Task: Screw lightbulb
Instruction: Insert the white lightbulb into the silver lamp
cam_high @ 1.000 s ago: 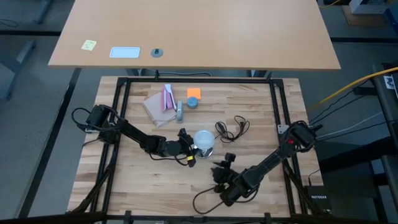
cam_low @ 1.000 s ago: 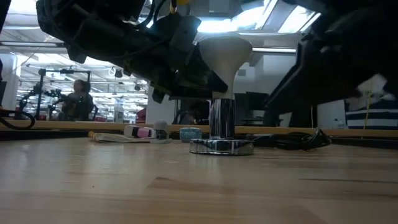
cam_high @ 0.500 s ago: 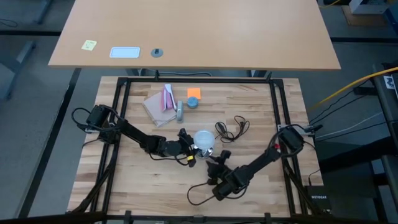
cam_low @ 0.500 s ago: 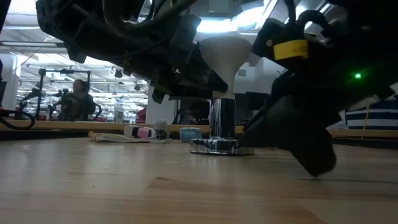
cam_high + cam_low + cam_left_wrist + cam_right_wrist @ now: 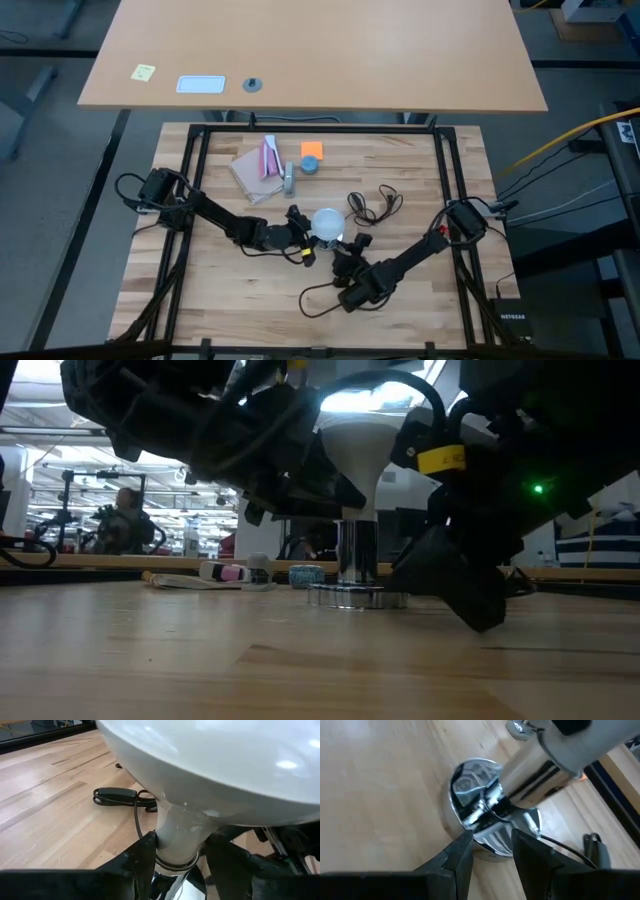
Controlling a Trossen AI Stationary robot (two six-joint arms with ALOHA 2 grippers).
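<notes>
I've got the tabletop (image 5: pixel 220 270) in full view from above, both arms reaching toward its middle. The lightbulb (image 5: pixel 327 224) stands upright there, globe up, its silver screw base going down into the socket (image 5: pixel 357 596), which sits flat on the wood. From the low camera the globe is mostly in view between dark arm hardware; the pale neck and the metal base read clearly.

My left end effector (image 5: pixel 179 857) is on the bulb: in its wrist view the two dark fingers (image 5: pixel 137 857) sit on either side of the grey neck, pinching it just above the threads. The globe fills that frame and is cut off at the edges.

My right end effector (image 5: pixel 490 851) is down low at the socket, fingers spread with a clear gap between them, straddling the near rim. I think they're not quite touching the metal, but the angle is poor. The socket's far side is hidden behind the bulb's base.

The thin black cord (image 5: pixel 372 208) lies coiled just beyond the bulb. Further back there's a small blue-grey round piece (image 5: pixel 310 165) beside an orange pad (image 5: pixel 312 149).
</notes>
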